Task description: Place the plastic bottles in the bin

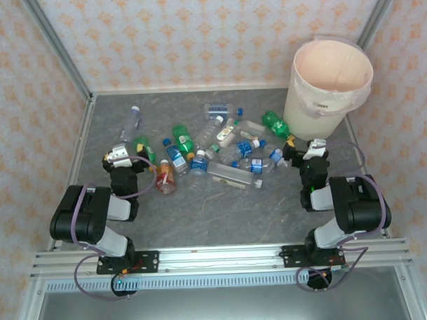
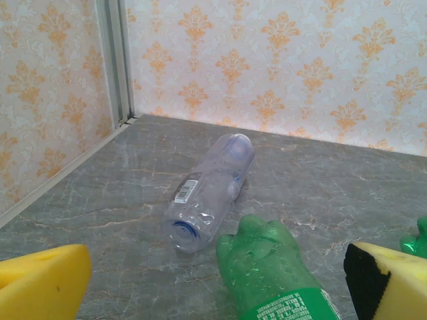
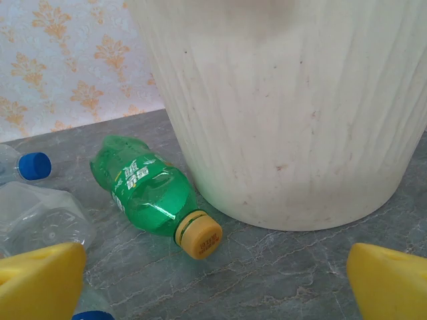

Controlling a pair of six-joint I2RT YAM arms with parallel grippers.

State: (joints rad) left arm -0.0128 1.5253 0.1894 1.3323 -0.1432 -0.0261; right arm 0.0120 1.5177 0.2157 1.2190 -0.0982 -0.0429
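Observation:
Several plastic bottles (image 1: 220, 149) lie scattered across the middle of the grey table, mostly clear with blue caps, plus an orange-tinted one (image 1: 165, 177). The cream-white bin (image 1: 330, 86) stands at the far right corner. My left gripper (image 1: 121, 155) is open at the left end of the pile; between its yellow fingers (image 2: 40, 283) lies the base of a green bottle (image 2: 273, 273), with a clear bottle (image 2: 210, 190) beyond it. My right gripper (image 1: 313, 148) is open just in front of the bin wall (image 3: 293, 107). A green bottle with a yellow cap (image 3: 150, 193) lies beside the bin.
Patterned walls with metal frame posts (image 1: 55, 46) enclose the table on three sides. A crushed clear bottle (image 3: 40, 220) and a blue-capped one (image 3: 27, 167) lie left of the right gripper. Bare table (image 1: 215, 209) stretches between the pile and the arm bases.

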